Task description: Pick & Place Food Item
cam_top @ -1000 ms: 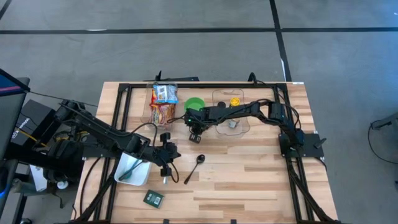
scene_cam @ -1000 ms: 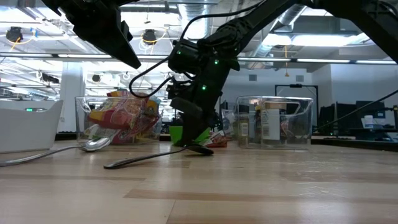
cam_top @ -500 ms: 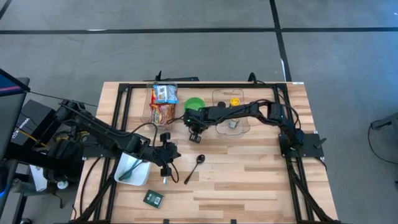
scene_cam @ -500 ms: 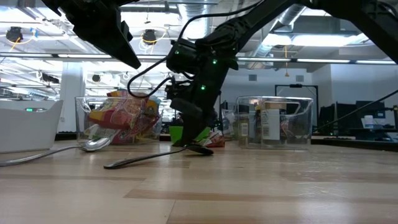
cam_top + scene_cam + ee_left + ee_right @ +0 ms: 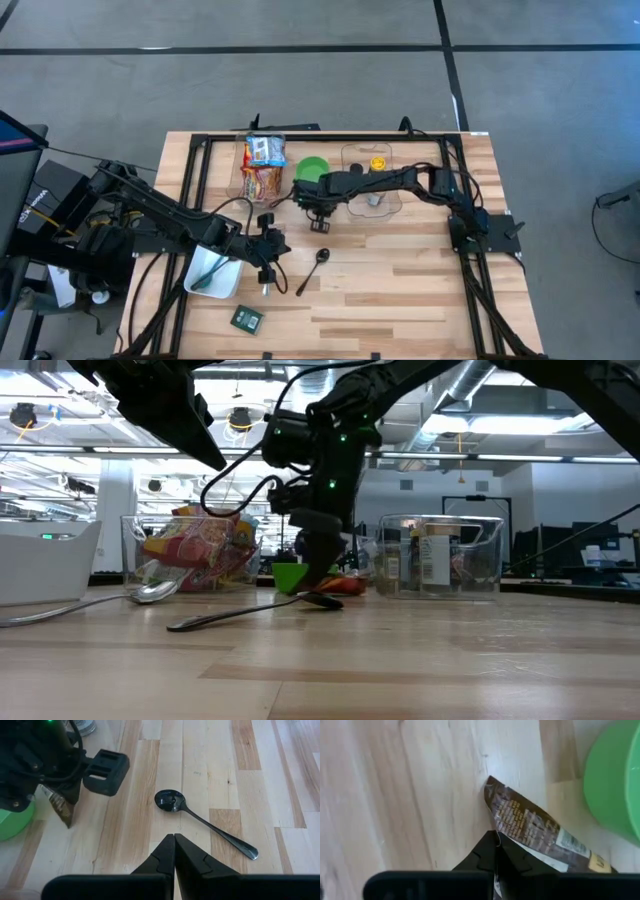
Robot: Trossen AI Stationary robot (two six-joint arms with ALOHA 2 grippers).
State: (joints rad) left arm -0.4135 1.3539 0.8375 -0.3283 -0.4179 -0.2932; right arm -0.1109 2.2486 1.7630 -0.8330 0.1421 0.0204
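A brown food packet [image 5: 535, 832] hangs in my right gripper [image 5: 496, 845], which is shut on it just beside the green bowl [image 5: 313, 168] at the table's middle back. In the left wrist view the packet [image 5: 61, 807] dangles under that gripper, its lower corner close to the wood. My left gripper [image 5: 174, 840] waits shut over the table's near left [image 5: 267, 280], holding nothing. A dark spoon [image 5: 200, 817] lies flat on the wood in front of it. My right gripper pinches the brown packet between its two fingers at one edge [image 5: 506, 844]. The fingers come from above, pointing steeply down. The packet slants away below them, its far corner [image 5: 488, 781] lowest. Whether that corner still touches the table, I cannot tell.
Two clear tubs stand at the back: one with bright snack bags [image 5: 262, 168], one with small jars [image 5: 372, 180]. A white bin [image 5: 212, 272] and a small green packet [image 5: 246, 318] lie near the front left. Bare wood stretches along the front right.
My right gripper has risen a little beside the green bowl and tipped more steeply downward, taking the brown packet up with it.
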